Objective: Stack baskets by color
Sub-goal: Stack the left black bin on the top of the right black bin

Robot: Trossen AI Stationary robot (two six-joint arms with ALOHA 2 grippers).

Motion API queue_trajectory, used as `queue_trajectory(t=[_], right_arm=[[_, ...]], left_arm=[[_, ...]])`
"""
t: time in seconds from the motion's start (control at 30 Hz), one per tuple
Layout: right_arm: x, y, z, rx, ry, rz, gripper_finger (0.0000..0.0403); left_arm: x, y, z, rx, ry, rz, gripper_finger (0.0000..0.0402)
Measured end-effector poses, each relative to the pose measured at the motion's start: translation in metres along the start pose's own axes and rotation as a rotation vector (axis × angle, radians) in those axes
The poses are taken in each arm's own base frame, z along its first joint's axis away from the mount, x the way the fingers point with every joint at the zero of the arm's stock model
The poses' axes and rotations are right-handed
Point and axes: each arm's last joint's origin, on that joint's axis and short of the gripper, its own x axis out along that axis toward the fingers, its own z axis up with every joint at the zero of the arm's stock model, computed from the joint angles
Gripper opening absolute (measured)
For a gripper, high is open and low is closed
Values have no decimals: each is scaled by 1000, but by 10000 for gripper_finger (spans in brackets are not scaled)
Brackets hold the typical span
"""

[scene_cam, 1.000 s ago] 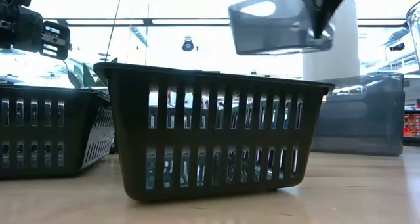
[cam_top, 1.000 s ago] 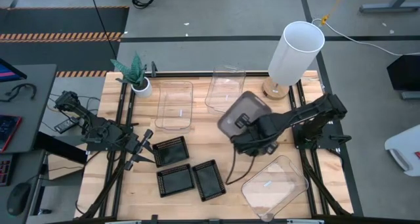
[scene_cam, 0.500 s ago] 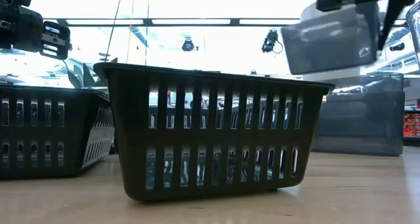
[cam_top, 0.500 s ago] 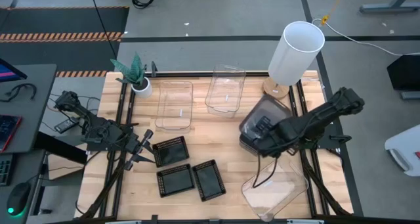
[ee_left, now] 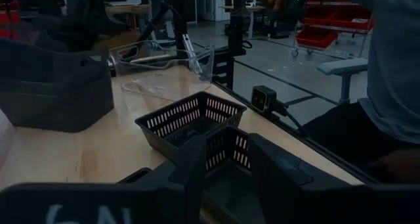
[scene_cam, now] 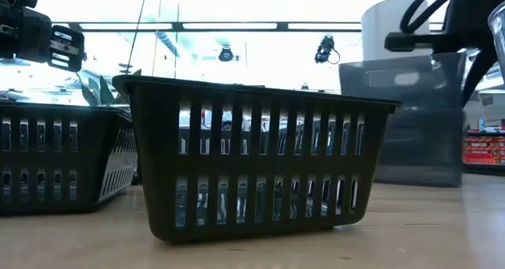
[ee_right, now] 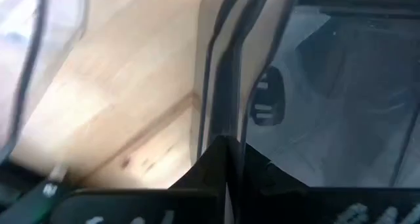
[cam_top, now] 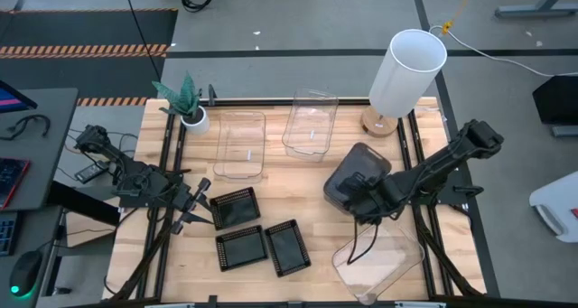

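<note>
My right gripper (cam_top: pixel 366 198) is shut on a smoky dark grey basket (cam_top: pixel 355 175) at the table's right, set down into another grey basket (scene_cam: pixel 418 162) that stands on the table. Three black mesh baskets (cam_top: pixel 235 207) (cam_top: pixel 242 247) (cam_top: pixel 287 247) rest on their bottoms near the front left. My left gripper (cam_top: pixel 199 203) hovers open beside them, level, holding nothing. Two clear baskets (cam_top: pixel 241 145) (cam_top: pixel 312 123) stand at the back, and a third (cam_top: pixel 379 254) at the front right. My right gripper pinches the grey basket's long side wall (ee_right: pixel 226 86) at the rim, one finger inside the basket and one outside. The fingers come steeply from above. The basket sits level, its lower part inside the grey basket beneath; whether it rests there I cannot tell.
A tall white lamp (cam_top: pixel 406 71) stands at the back right, close behind the grey baskets. A small potted plant (cam_top: pixel 187 105) is at the back left. Bare wood (cam_top: pixel 298 186) lies between the black baskets and the grey ones.
My right gripper has carried the grey basket from above the table's middle toward the right edge and down. The basket, tilted and high in the air before, now sits level and low in the grey basket on the table.
</note>
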Motion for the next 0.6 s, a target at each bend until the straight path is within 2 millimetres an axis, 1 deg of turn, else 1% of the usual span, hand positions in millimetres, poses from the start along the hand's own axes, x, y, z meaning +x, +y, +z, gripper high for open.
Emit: queue_trajectory(t=[0.13,0.3,0.37,0.47,0.6], right_arm=[[6,-3,8,17,-11,-4,46],[6,-10,14,38,-27,8,80],[3,-15,19,51,-48,2,92],[-7,-21,23,76,-102,-19,107],[-20,-27,26,129,-132,-29,115]], left_arm=[[0,0,0,0,0,0,121],[0,0,0,0,0,0,121],[0,0,0,0,0,0,121],[0,0,0,0,1,-1,121],[0,0,0,0,-3,0,121]])
